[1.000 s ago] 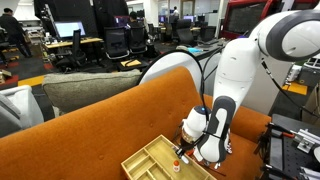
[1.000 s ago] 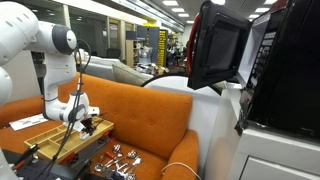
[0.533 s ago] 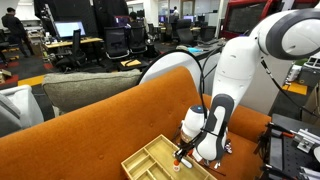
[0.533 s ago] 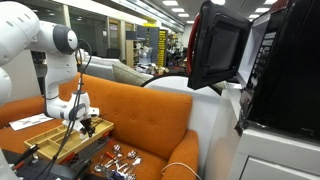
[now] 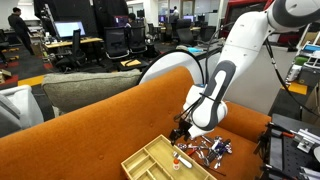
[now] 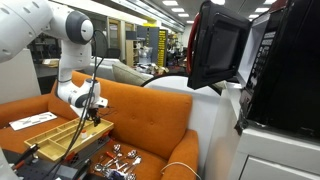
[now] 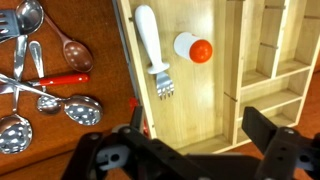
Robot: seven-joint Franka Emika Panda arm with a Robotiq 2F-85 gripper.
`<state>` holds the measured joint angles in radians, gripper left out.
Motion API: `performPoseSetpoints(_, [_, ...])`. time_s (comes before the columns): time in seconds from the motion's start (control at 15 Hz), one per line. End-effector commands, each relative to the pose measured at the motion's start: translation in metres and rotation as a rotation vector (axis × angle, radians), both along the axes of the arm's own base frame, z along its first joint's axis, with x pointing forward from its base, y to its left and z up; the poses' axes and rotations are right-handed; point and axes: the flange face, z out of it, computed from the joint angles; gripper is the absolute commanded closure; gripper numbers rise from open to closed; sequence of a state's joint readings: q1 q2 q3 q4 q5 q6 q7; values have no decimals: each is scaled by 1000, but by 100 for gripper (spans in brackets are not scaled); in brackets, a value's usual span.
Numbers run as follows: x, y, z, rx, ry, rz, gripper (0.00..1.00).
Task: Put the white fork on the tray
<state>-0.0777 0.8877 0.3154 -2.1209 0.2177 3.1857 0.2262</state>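
The white fork [image 7: 152,50] lies flat in a long compartment of the pale wooden tray [image 7: 195,110], tines towards me, beside a small white and orange round piece [image 7: 195,49]. My gripper [image 7: 190,150] hangs above the tray's near end with its black fingers [image 7: 275,135] spread wide and nothing between them. In both exterior views the gripper [image 5: 183,128] [image 6: 95,112] is lifted clear above the tray [image 5: 150,160] [image 6: 50,135] on the orange sofa. The fork is small but can be made out in one of them.
Several metal spoons and a red-handled utensil [image 7: 45,80] lie on the orange cushion beside the tray, seen as a heap [image 5: 205,150] [image 6: 120,158] in both exterior views. The sofa back [image 5: 100,125] rises behind the tray.
The gripper has opened and let go of the fork, which now rests in the tray. The arm has lifted up and away from the tray.
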Motion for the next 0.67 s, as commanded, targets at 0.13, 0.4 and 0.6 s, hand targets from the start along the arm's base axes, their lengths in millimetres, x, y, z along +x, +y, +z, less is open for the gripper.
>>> performPoseSetpoints(0.13, [-3,-43,20,-4,16,-133,0])
performPoseSetpoints(0.4, [-9,-40,21,-2,32,-160,0])
performPoseSetpoints(0.6, [-9,-40,21,-1,33,-163,0])
